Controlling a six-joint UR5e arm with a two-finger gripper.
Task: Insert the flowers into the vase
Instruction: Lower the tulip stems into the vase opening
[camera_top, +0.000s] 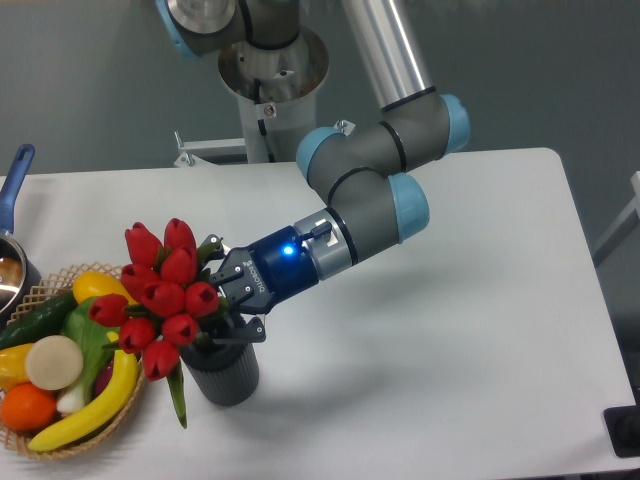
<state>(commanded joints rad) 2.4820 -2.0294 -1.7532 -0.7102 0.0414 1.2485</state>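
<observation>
- Fixed camera, looking down at a white desk with a robot arm reaching from the back toward the front left.
- The claw is clenched on the stems of the flowers, a bunch of red tulip buds with green leaves, tilted toward the left.
- The vase, a small dark ribbed cylinder, stands upright near the front left of the desk, directly under the claw.
- The stem ends appear to sit at or inside the mouth of the vase; the claw hides the exact depth, so I cannot tell how far in they are.
- Judged progress: insertion is still under way. What is left is seating the stems fully, letting go, and drawing the claw clear.
- A wicker basket of fruit and vegetables sits just beside the vase on the left, and the tulip heads overhang it. A long leaf droops between the vase and the basket.
- Room on the left is tight. To the right and behind the vase the desk offers wide open room for pulling away.
- The front desk edge lies near the vase, so a knock forward could be risky.
</observation>
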